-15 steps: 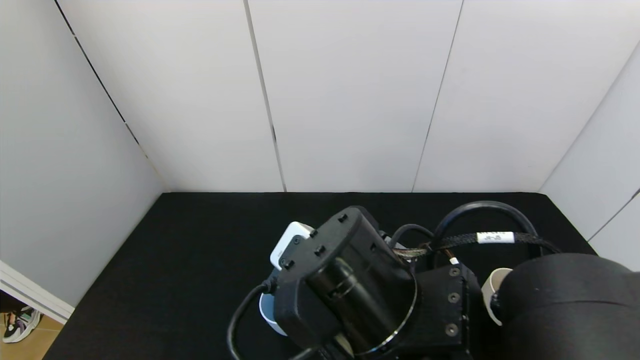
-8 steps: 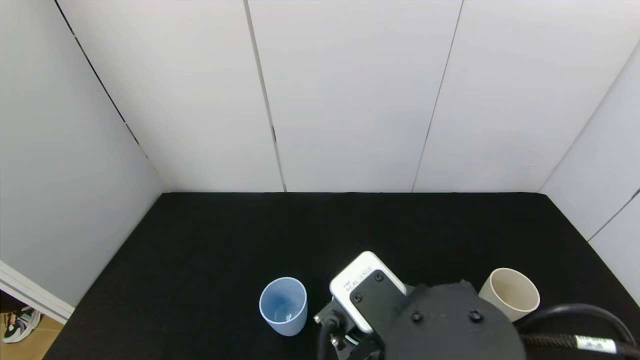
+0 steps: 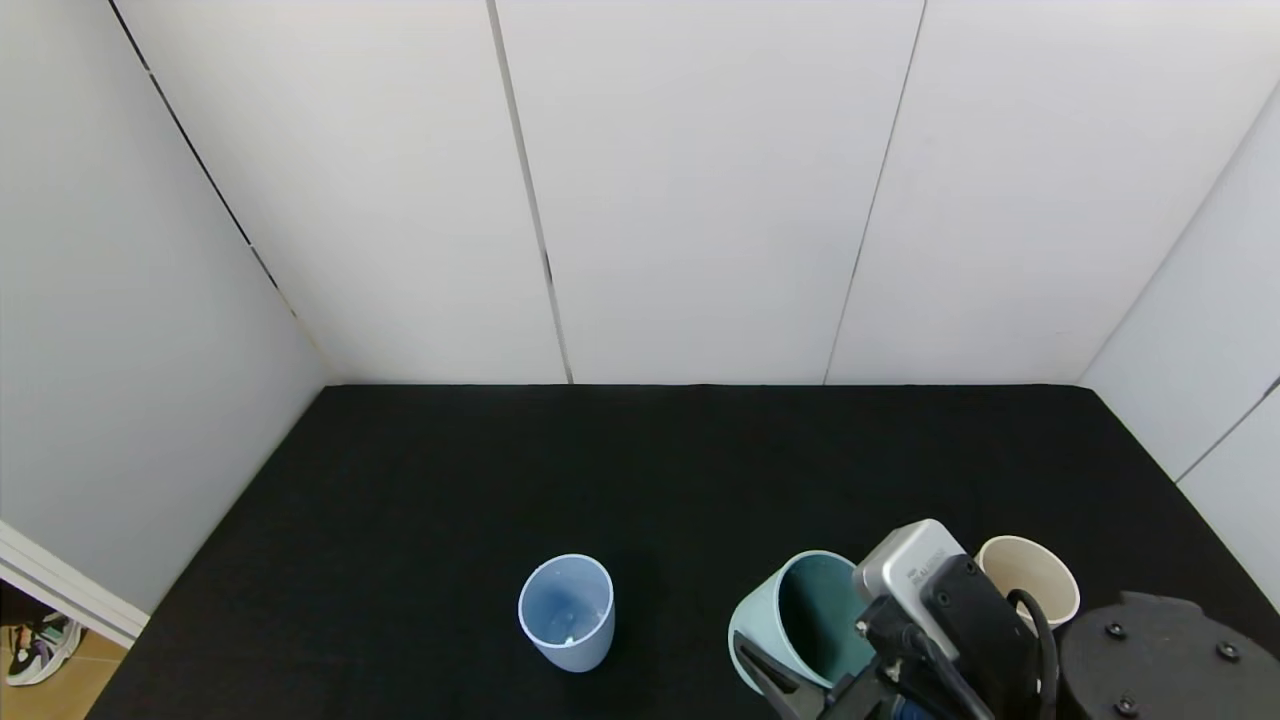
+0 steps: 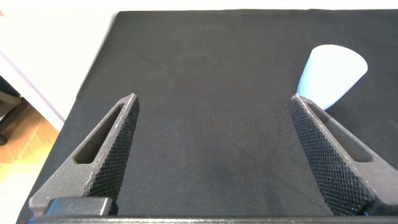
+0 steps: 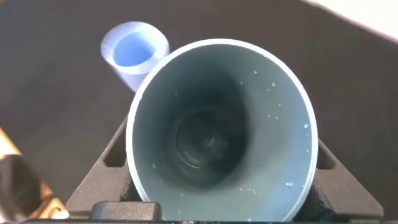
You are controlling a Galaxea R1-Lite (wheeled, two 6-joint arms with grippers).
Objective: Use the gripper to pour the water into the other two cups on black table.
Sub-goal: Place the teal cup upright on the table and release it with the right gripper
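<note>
My right gripper (image 3: 800,685) is shut on a teal-green cup (image 3: 800,620) at the near right of the black table (image 3: 640,470). The cup sits between the light blue cup (image 3: 566,612) and the cream-beige cup (image 3: 1028,580), both upright. In the right wrist view the teal cup (image 5: 221,130) fills the space between the fingers (image 5: 109,162). Water droplets (image 5: 273,115) cling to its inner wall and there is a faint glint at its bottom. A small glint of water (image 3: 568,632) lies in the light blue cup. My left gripper (image 4: 212,99) is open and empty over bare table, near the light blue cup (image 4: 333,74).
White panel walls (image 3: 700,200) close in the table at the back and on both sides. The table's left edge (image 4: 87,93) drops to a wooden floor. The right arm's black casing (image 3: 1170,660) hides the table's near right corner.
My right arm has swung from over the light blue cup to the right and nearer, uncovering that cup. The teal cup now shows between the light blue and cream cups.
</note>
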